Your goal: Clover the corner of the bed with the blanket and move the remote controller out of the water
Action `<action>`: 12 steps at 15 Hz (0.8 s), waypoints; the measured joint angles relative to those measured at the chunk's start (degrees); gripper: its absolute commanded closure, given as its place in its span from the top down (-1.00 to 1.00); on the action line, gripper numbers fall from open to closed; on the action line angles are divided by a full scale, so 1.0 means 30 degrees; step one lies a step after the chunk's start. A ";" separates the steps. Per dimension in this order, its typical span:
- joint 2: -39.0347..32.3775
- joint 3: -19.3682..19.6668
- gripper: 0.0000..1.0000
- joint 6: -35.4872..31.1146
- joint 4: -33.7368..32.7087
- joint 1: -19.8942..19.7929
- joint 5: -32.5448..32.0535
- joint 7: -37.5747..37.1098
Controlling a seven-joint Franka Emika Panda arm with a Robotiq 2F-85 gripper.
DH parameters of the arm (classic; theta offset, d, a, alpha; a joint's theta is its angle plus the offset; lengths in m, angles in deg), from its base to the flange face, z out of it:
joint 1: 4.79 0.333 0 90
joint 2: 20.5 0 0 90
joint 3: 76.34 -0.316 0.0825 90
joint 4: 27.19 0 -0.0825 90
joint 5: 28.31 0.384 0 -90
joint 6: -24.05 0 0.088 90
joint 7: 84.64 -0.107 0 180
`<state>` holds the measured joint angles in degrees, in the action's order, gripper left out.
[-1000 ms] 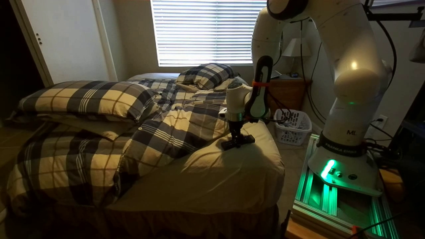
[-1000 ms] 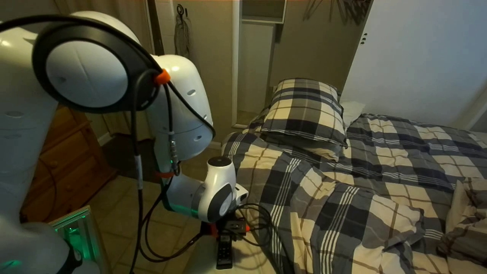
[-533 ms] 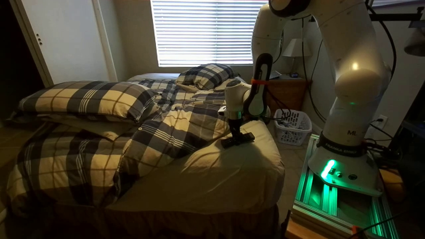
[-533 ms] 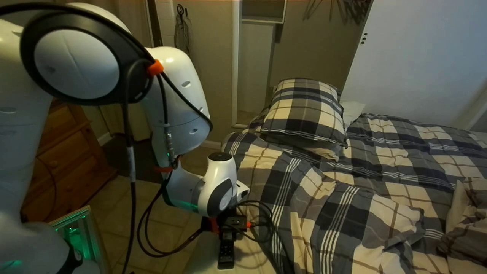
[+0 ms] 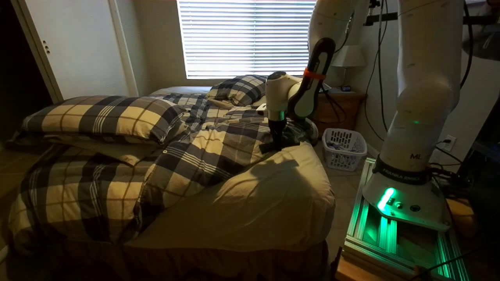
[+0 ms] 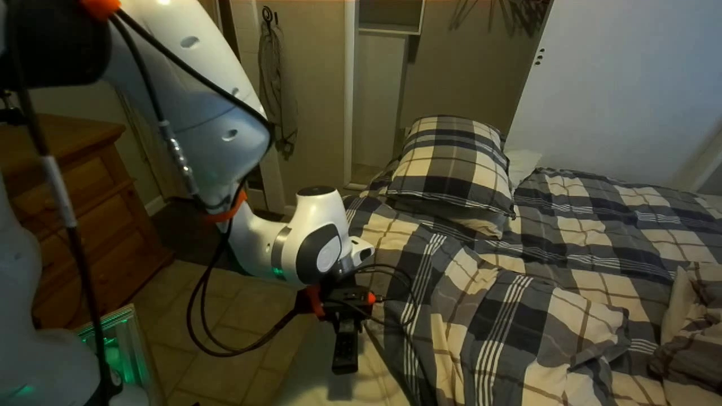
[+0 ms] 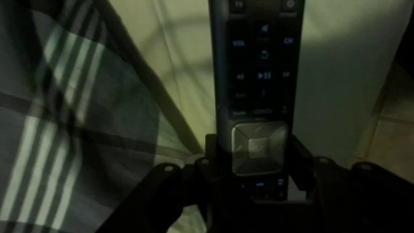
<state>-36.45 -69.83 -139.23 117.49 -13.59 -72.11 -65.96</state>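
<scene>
Grips a black TV remote controller between the jaws, clamped on its two long sides beside the silver navigation pad. Holds it face up, above the beige mattress and apart from it, casting a shadow below in both exterior views. Hovers near the edge of the plaid comforter, spread in folds over the same mattress. Hangs well apart from the rounded corner of the bed, outside the comforter and above a brown skirt.
</scene>
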 measured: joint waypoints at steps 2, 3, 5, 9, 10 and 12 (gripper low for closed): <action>0.1536 0.0208 0.07 0.0666 0.0183 -0.0021 0.0000 0.0043; 0.1972 0.0249 0.07 0.0788 0.0209 -0.0021 -0.0002 0.0065; 0.1856 0.0249 0.07 0.0792 0.0213 0.0007 -0.0003 0.0065; 0.1409 0.0246 -0.43 0.0778 0.0194 0.0021 -0.0003 0.0062; 0.1397 0.0246 -0.43 0.0777 0.0195 0.0022 -0.0003 0.0062; 0.1401 0.0294 -0.43 0.0774 0.0124 0.0021 -0.0049 0.0009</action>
<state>-32.25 -68.95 -136.91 117.86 -13.53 -72.26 -65.93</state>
